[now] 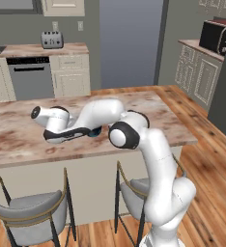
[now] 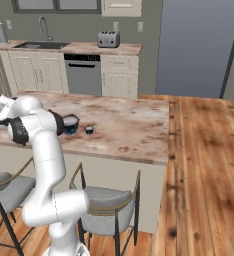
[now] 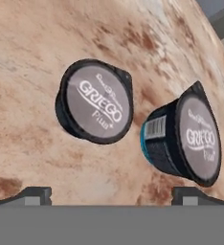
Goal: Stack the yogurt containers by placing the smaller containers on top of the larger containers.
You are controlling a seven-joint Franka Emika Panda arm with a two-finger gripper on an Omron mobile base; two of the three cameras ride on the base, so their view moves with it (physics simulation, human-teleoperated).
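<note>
From the base cameras the arm covers most of the tubs — the right one shows the widest tub [image 2: 70, 123] half hidden behind the elbow, the tiny tub [image 2: 89, 129] beside it on the island counter [image 2: 129, 125]. Gripper [image 3: 112, 194] is wide open, holding nothing, hovering over two lidded tubs, probably the medium tub [image 3: 95, 101] and the widest.

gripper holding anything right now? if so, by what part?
Nothing held. The gripper is open over the counter, fingertips wide apart with nothing between them. Two yogurt tubs sit ahead, untouched.
</note>
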